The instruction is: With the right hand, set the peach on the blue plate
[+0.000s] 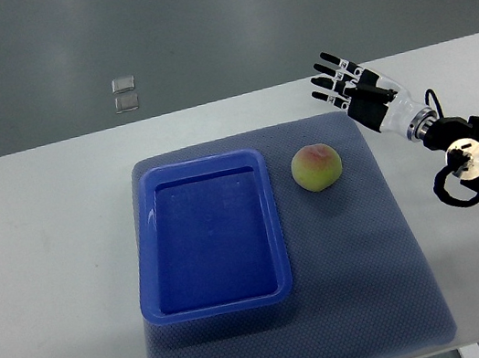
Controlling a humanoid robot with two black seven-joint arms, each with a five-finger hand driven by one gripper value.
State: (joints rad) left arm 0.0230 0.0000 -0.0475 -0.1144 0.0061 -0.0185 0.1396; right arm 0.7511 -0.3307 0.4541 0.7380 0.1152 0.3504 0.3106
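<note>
The peach (316,167) sat on the grey mat (363,250), just beside the right wall of the blue plate (217,305), near that wall's far end and not touching it. Nothing lay in the plate. The right hand (349,90) hung a little beyond the peach and to its right, near the mat's far-right corner, fingers (328,59) spread and holding nothing. The left arm was not to be seen.

To my eye the reach had not yet begun. A good approach would bring the palm over the top of the peach from its right, so the fingers could close around its widest part without knocking it against the plate's wall. Being round, it would likely roll if nudged off-centre. Once gripped, it needed lifting clear of the raised rim before crossing left and setting down toward the plate's middle.
</note>
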